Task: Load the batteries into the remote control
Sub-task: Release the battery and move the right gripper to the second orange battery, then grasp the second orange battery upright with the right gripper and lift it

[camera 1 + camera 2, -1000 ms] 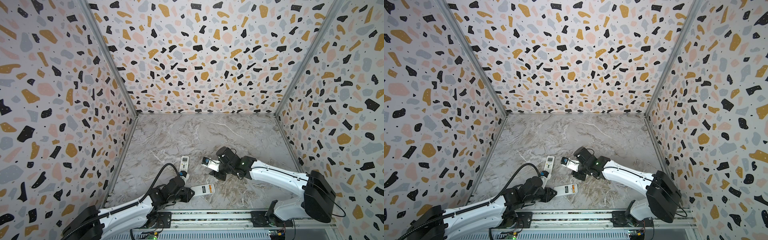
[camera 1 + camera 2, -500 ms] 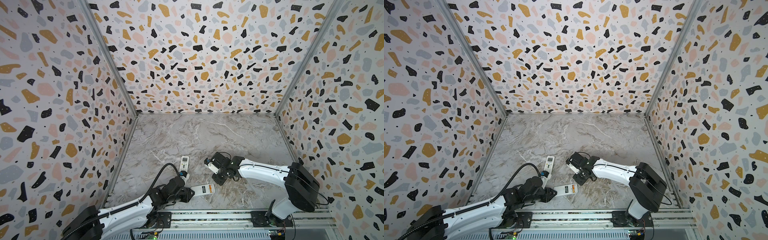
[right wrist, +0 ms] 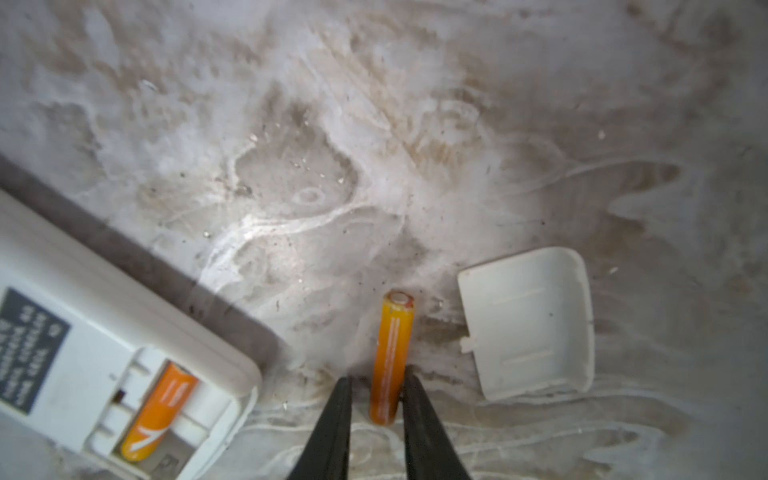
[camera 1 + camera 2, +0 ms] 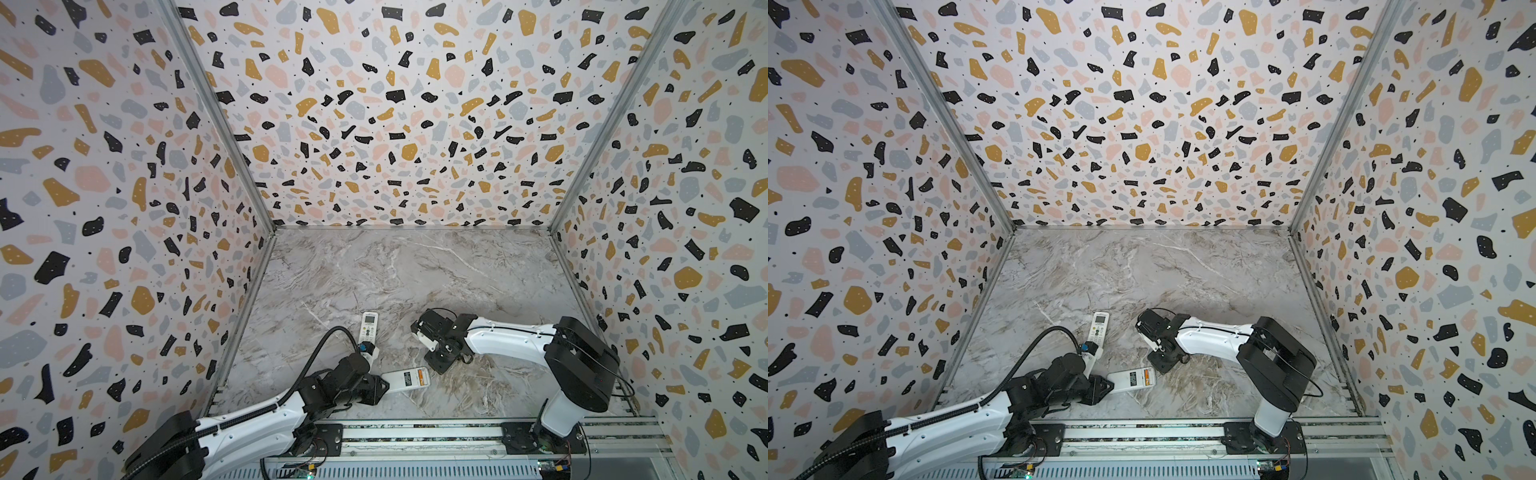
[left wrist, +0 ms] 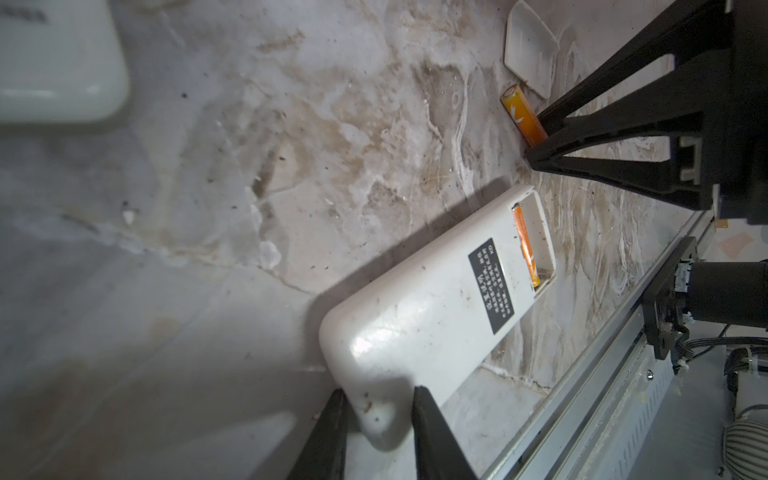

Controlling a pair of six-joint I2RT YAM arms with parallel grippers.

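Straddling orange batt [image 3: 390, 353], R jaws; cover [image 3: 528, 324] edge near.

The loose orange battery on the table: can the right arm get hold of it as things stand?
Probably yes. The right pincer straddles the loose orange battery, one finger on each side, with nothing between. The battery cover and the open remote lie off to either side, clear of it.

i get bright, even light in both top views, with the walls [image 4: 104, 208] bowing at the edges. in the left wrist view the remote [image 5: 415, 316] shows a glare patch and casts a dark shadow. the right wrist view goes soft toward its rim.
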